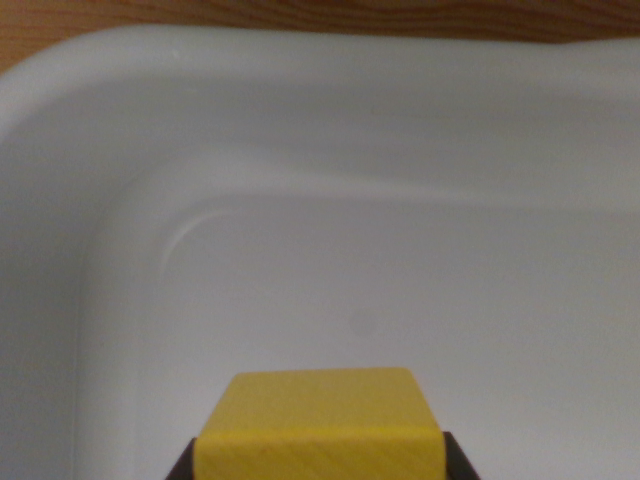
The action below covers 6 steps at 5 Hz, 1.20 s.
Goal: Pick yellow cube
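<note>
yellow cube (320,420) sits at the bottom edge of the wrist view, nearest the camera, between two dark fingers (183,466) — one tip shows at each lower corner, touching the cube's sides. the gripper (320,468) is narrowed onto the cube, holding it. beyond the fingers lies a white bin (300,120), its floor bare and open ahead. its rounded corner curves up on the wrist view's left, and the far rim runs across the top — wood table (300,14) past it.
</note>
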Each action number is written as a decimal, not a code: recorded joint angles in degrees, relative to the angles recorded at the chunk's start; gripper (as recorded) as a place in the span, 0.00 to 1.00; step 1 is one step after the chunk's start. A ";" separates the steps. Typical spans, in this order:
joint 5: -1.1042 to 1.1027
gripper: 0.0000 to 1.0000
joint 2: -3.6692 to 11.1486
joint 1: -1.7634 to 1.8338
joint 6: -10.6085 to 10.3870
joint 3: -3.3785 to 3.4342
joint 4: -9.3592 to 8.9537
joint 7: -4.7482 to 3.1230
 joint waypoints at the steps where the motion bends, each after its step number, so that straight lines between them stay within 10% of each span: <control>1: 0.00 1.00 0.00 0.00 0.00 0.00 0.00 0.00; 6: 0.44 1.00 -2.32 -0.02 6.33 0.19 4.03 -0.21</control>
